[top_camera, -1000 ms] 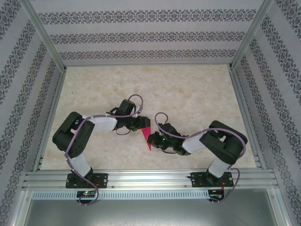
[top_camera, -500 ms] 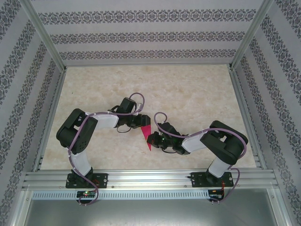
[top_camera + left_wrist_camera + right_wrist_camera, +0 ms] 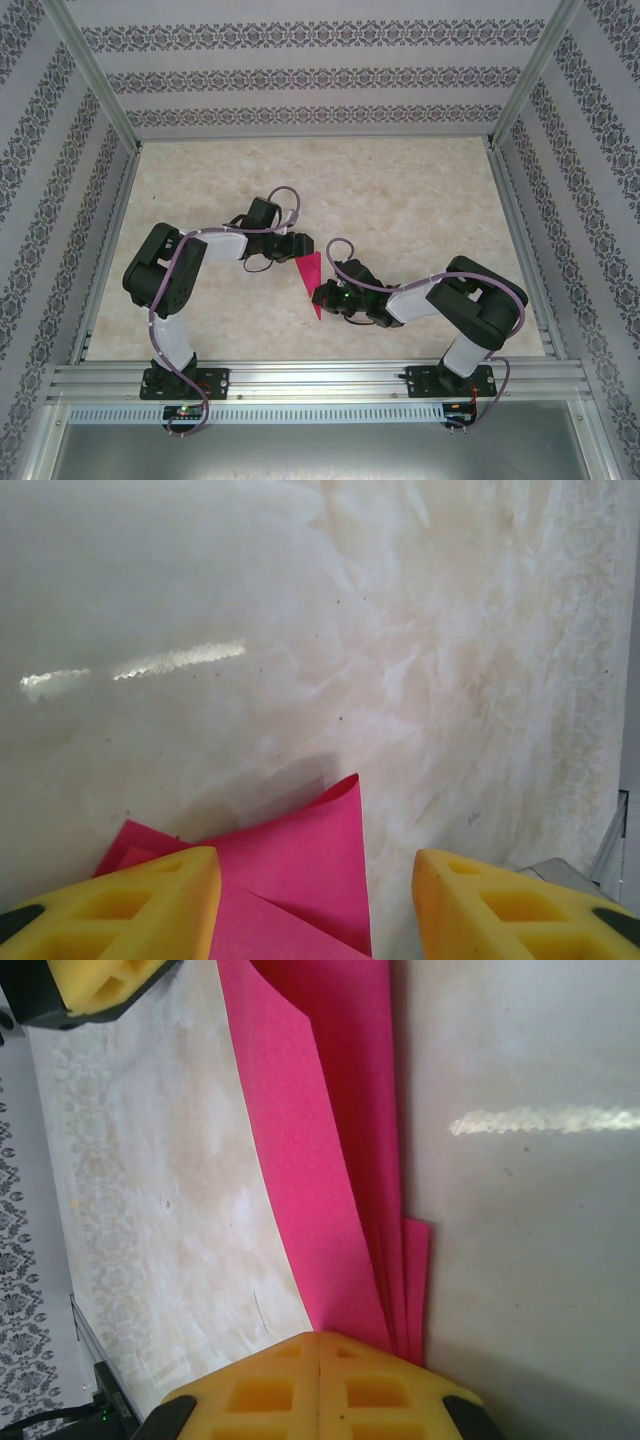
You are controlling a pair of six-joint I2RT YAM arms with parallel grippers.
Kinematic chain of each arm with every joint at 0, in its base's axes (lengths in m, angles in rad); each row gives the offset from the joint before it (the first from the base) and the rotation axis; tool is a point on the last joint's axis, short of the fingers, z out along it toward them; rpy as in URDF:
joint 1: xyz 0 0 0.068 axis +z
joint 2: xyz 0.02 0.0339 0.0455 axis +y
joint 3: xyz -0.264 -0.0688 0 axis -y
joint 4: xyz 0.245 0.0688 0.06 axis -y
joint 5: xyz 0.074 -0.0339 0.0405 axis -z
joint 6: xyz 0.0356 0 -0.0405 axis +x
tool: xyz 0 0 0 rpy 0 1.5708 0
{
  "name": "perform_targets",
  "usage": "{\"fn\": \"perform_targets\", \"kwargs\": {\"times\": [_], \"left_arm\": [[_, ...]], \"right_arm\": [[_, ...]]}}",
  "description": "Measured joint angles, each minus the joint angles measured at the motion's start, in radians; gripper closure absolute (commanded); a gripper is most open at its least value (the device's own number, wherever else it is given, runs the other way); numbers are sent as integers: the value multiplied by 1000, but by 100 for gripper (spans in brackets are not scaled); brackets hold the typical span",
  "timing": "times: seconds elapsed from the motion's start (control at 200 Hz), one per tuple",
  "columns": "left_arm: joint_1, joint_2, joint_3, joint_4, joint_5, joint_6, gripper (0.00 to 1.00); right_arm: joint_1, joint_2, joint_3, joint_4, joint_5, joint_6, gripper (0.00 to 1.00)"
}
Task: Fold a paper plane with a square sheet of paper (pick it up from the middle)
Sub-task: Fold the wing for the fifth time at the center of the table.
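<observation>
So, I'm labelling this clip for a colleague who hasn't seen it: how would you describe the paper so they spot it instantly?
Look at the pale marbled table, towards its front edge, where the black left arm and right arm meet. Between them lies the folded paper, a narrow pointed triangle. It is the only magenta-pink thing there.

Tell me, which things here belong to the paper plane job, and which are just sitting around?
Part of the job:
- pink paper, folded to a point
- right gripper, shut on the paper
- left gripper, open, close by the paper

Just there:
- marbled table
- patterned walls
- metal frame
</observation>
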Motion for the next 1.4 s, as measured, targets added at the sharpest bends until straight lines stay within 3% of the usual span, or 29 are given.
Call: {"fn": "perform_targets", "kwargs": {"times": [0.4, 0.719, 0.969, 1.179, 1.399], "left_arm": [[63, 56, 103, -54, 19, 29, 44], [92, 1, 125, -69, 18, 25, 47], [45, -153, 16, -67, 64, 11, 59], [-33, -125, -39, -65, 94, 10, 64], [-36, -52, -48, -64, 77, 19, 64]], "right_arm": [[-11, 3, 9, -13, -26, -15, 100], [-26, 9, 25, -39, -64, -20, 100], [-39, 10, 30, -47, -87, -22, 100], [-45, 4, 29, -45, -94, -23, 100], [-44, -3, 27, -48, -92, -27, 100]]}}
